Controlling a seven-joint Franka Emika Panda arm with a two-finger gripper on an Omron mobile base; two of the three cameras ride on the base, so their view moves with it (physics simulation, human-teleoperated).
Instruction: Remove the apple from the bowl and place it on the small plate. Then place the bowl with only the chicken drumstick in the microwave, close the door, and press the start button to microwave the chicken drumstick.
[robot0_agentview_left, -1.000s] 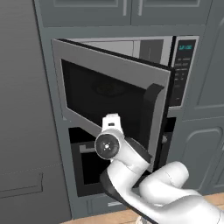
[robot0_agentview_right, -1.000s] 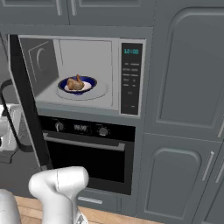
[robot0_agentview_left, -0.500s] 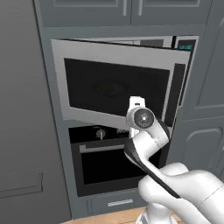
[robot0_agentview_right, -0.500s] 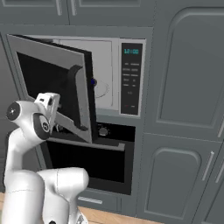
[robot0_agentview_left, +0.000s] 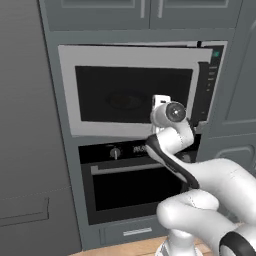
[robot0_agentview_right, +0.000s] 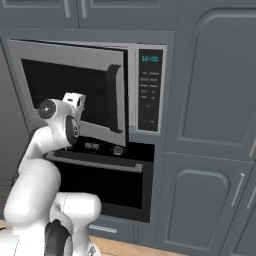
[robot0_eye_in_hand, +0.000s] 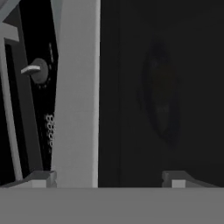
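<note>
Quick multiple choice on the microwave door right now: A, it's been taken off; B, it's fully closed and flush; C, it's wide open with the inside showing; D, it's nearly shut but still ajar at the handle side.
D: the door stands angled out from the microwave, its handle edge off the frame, with the open gripper facing its dark window.

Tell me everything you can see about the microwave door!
The door is wide, with a silver-grey frame that looks like metal around a big dark glass window. A black vertical handle runs down its free edge, next to the black control strip. It is almost shut but stands slightly ajar, angled out from the microwave. The open gripper is right up against its front, near the lower frame; actual touch cannot be told. A faint bowl shape shows dimly through the glass.
</note>
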